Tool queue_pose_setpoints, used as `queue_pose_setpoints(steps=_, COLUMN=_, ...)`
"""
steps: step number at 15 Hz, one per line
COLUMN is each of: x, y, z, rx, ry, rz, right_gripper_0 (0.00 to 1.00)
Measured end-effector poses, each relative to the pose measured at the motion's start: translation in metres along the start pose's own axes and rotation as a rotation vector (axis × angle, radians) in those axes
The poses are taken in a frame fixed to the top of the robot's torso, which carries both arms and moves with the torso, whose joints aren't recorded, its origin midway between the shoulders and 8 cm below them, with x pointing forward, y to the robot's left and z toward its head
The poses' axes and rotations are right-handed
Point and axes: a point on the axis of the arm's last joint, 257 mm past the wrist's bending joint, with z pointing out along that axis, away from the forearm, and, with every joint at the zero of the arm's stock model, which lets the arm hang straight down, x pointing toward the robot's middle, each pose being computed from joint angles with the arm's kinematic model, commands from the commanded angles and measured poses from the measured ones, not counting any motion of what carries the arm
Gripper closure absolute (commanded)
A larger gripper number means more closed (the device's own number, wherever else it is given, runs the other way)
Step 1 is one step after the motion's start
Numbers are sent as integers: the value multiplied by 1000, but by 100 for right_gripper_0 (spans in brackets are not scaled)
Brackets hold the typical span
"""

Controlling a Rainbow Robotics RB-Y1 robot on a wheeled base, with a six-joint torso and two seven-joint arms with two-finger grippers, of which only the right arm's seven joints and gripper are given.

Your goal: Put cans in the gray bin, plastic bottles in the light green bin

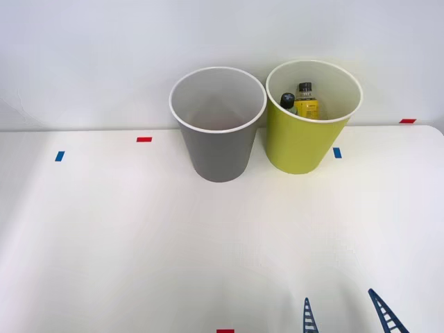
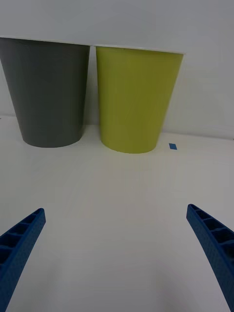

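Bottles, the yellow-labelled bottle (image 1: 306,103) and the dark-capped bottle (image 1: 287,101), stand inside the light green bin (image 1: 298,142), just beside the gray bin (image 1: 218,149). My right claw (image 1: 347,316) hovers near the table's (image 1: 139,236) front edge, spread wide, gripping nothing.

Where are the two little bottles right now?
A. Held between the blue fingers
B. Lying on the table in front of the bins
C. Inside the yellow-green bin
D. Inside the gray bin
C: the front view shows both plastic bottles standing inside the light green bin, while the right gripper is open and holds nothing.
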Motion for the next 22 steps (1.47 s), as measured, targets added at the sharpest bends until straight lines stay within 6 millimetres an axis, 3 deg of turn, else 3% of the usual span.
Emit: queue_pose_setpoints(steps=22, x=0, y=0, z=0, rx=0, ry=0, rz=0, right_gripper_0=0)
